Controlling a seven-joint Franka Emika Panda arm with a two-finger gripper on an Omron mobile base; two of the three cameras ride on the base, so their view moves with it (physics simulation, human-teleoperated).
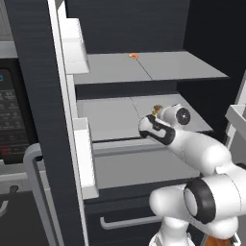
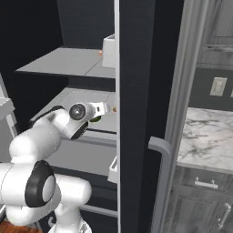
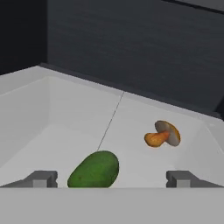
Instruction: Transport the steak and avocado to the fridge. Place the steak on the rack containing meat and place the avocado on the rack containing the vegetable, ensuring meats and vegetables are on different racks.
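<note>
The fridge [image 1: 202, 29] stands open across both base views, its black walls framing two flat light grey shelves. On the upper shelf [image 1: 168, 67], near the top centre of the left base view, lies one tiny orange morsel [image 1: 133, 56], just left of the thin seam line. The lower shelf [image 1: 108, 117], at mid-frame, holds two things, seen best in the hand view: the avocado [image 3: 94, 170] at lower centre and a small brown and orange mushroom-like piece [image 3: 162, 134] at centre right, near each other but apart. In the left base view only a speck of the mushroom-like piece shows above the arm's wrist. White door bins [image 1: 77, 45] hang on the door at the left of that view; what is in them cannot be seen.

A dark control panel [image 1: 12, 115] at the left edge of the left base view carries small markings, too blurred to read.

The avocado lies on its side on the lower shelf, its long axis running from lower left to upper right of the hand view.

The gripper [image 3: 113, 178] is spread wide, one fingertip either side of the avocado at the bottom of the hand view, with clear gaps to the fruit; it pinches nothing.
</note>
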